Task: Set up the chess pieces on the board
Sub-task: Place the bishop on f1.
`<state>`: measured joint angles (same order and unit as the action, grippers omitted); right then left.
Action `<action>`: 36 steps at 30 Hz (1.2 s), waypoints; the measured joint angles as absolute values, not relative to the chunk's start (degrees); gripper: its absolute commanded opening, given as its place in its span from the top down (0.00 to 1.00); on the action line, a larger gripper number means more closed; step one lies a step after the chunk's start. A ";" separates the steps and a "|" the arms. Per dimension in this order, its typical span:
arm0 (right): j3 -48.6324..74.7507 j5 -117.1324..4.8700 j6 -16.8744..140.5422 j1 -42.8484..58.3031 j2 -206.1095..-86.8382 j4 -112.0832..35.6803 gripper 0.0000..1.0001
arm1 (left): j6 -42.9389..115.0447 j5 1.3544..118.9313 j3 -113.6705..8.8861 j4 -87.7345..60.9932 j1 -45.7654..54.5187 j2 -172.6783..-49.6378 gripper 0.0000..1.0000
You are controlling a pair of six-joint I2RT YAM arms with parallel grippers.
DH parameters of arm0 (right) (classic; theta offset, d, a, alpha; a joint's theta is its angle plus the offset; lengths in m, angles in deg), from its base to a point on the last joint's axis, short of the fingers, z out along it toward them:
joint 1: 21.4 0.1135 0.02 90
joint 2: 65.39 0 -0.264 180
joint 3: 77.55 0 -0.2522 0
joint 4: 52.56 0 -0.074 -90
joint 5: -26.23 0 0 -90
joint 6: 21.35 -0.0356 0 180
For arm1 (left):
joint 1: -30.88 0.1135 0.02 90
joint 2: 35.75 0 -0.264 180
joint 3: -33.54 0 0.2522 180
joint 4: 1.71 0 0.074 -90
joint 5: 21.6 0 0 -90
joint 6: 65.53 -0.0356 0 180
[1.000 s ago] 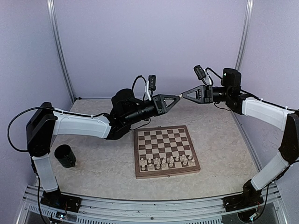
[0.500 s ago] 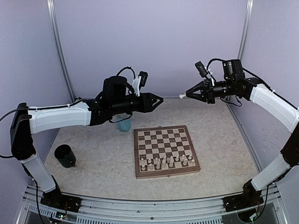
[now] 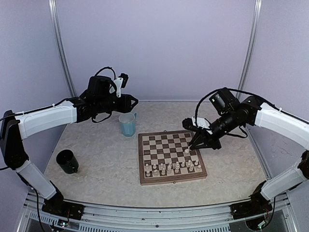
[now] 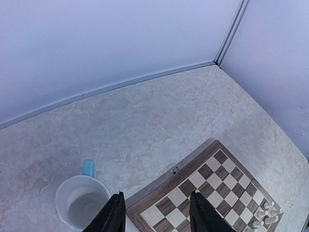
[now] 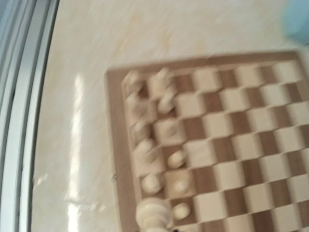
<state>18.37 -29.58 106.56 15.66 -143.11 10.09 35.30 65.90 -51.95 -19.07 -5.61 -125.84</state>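
- Cream chess pieces (image 3: 170, 168) stand in the two rows of the board (image 3: 166, 141) nearest the arm bases. By my reading, the pale set is mostly in place.
- One more pale piece (image 5: 153, 211) is off the board, with the right jaws closed on it. It shows at the bottom of the right wrist view, over the side of the board where the others stand.
- What is left, I judge, is to set this piece on its square and fill any gaps. The right wrist view is blurred, so I cannot count the pieces or say which squares are free.
- The far half of the board is bare, and no dark pieces show in any view.
- The right arm (image 3: 270, 116) reaches in from the right with its forearm sloping down and left. The right jaws hang over the board's right side, just behind the standing rows.
- The left arm (image 3: 48, 116) stretches over the left of the counter (image 3: 96, 179) with its wrist high, well apart from the board. Its camera looks down on a blue cup (image 4: 82, 208) just beside the board's far left corner.
- The left jaws stand apart with nothing between them.
- A black cup (image 3: 67, 162) sits on the counter near the left arm's base.
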 measured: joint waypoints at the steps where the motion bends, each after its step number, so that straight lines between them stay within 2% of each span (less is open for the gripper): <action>1: 19.33 -31.06 107.02 17.17 -143.11 10.28 0.99 | 35.30 65.90 -51.71 -19.09 -5.09 -125.57 0.54; 11: 27.02 -45.75 108.15 28.99 -145.49 8.86 0.99 | 35.30 65.53 -50.81 -18.65 -4.02 -123.96 0.54; 19: 27.81 -52.29 107.15 29.73 -149.90 5.28 0.99 | 35.28 64.92 -50.33 -18.63 -4.02 -123.89 0.54; 36: 27.72 -54.49 106.52 29.78 -154.86 2.13 0.96 | 34.65 64.04 -50.33 -18.65 -4.02 -123.76 0.54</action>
<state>27.72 -54.49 106.52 29.78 -154.86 2.13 34.65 64.04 -50.33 -18.65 -4.02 -123.76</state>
